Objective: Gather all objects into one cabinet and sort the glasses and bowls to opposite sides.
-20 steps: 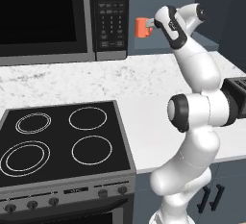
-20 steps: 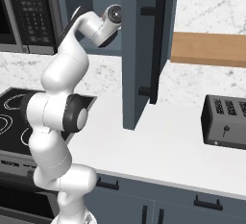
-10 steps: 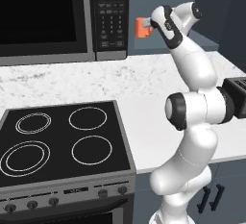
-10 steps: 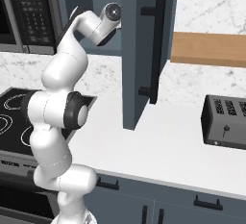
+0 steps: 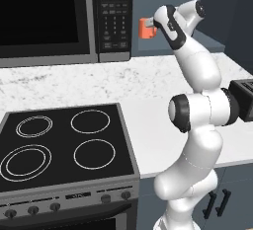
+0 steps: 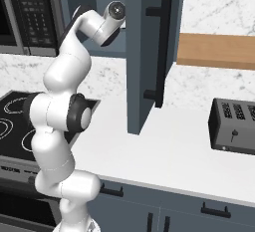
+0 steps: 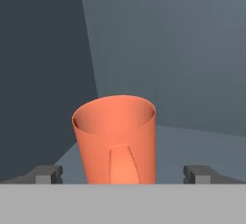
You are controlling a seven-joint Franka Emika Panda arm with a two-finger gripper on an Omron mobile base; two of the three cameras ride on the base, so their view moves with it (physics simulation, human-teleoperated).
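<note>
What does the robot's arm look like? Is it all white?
Mostly white. The arm is made of smooth, rounded, glossy white segments, like fat tubes joined together. Dark grey bands ring the joints, and a round grey cap sits on the end of one joint up near the hand. The gripper has small, blocky, dark grey fingertips. No cables are visible.

Matt, smooth orange cup [image 7: 116, 139]; glossy black stovetop [image 5: 62, 145]; speckled marble-like counter [image 5: 148, 83]; bare wooden shelf [image 6: 216, 51].
</note>
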